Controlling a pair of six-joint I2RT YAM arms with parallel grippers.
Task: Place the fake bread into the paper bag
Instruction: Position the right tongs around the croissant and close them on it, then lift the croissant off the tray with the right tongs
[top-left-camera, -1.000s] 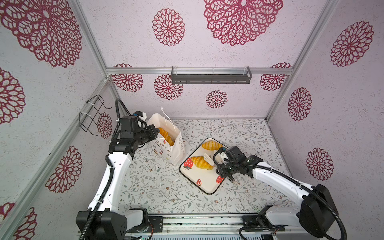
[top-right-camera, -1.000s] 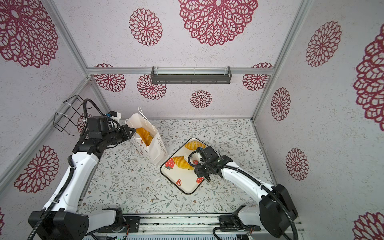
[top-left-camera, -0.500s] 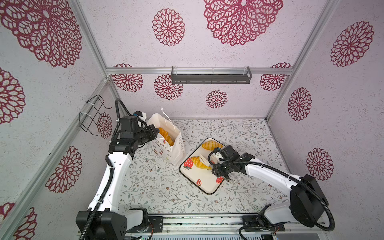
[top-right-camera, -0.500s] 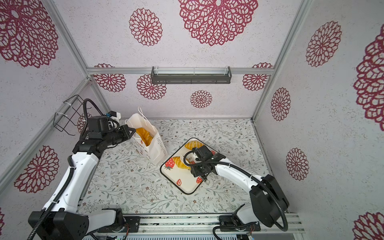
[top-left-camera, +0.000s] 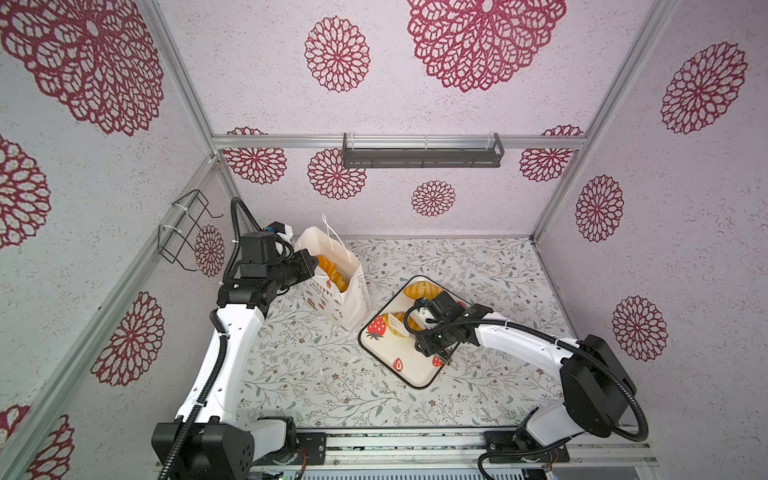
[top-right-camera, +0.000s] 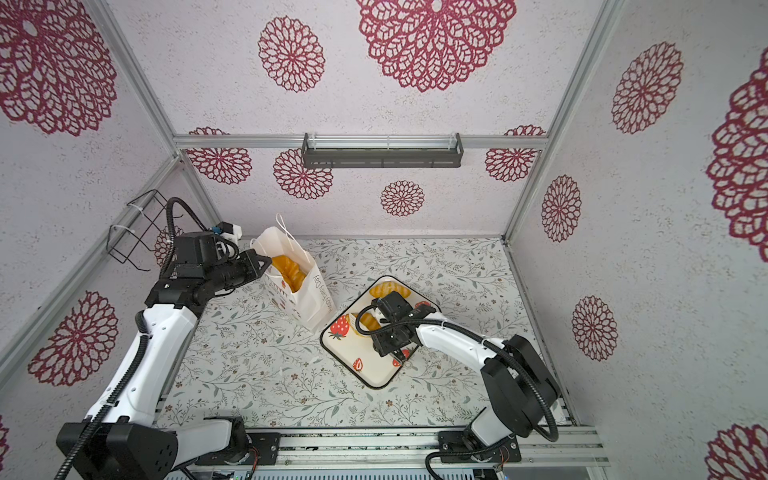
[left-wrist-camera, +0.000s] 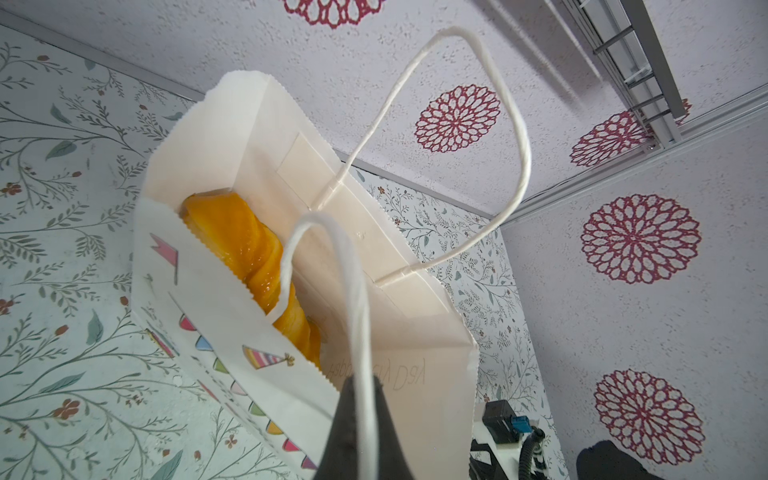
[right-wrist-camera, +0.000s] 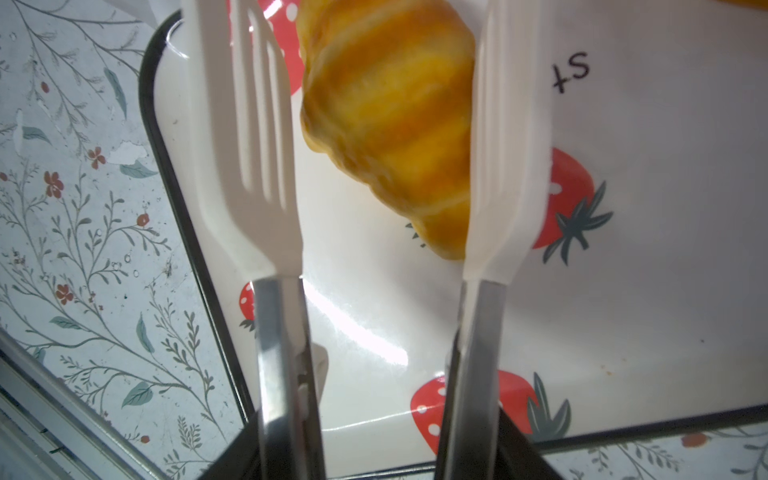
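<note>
**Two-arm cell seen from above, with wrist details.** Nearest the camera, a metal rail (top-left-camera: 415, 442) runs along the front edge of the floral-print counter (top-left-camera: 311, 374). Right of mid-counter lies a cream strawberry-print tray (top-left-camera: 388, 351) with a dark rim, set cornerwise.

The right gripper (right-wrist-camera: 382, 451) hovers over the tray. Its fingers are half open around the steel arms of a pair of tongs (right-wrist-camera: 282, 353), whose white tips stand apart on either side of a croissant (right-wrist-camera: 386, 116) lying on the tray. One tip overlaps the croissant's edge in the wrist view, and whether it touches cannot be told. A clear gap separates the pastry from the other tip. A second golden pastry (top-left-camera: 417, 289) lies at the tray's far corner, apart from the tongs.

Farther back, just beside the tray's left corner, the paper bag (top-left-camera: 353, 299) stands on the counter with its mouth open. It is printed with bunting and party hats and bears grey lettering on its side. Inside it a long plaited loaf (left-wrist-camera: 249, 249) lies aslant, its upper end near the rim.

The left gripper (left-wrist-camera: 360, 386) is at the bag's rim, its fingers pinched tight on the paper, with one white cord handle (left-wrist-camera: 358, 307) lying loose over them. The other handle (left-wrist-camera: 524, 145) stands free in a loop.

Farthest back, a dark shelf (top-left-camera: 422, 156) is fixed to the rear wall, and a wire basket (top-left-camera: 183, 230) hangs on the left wall.
</note>
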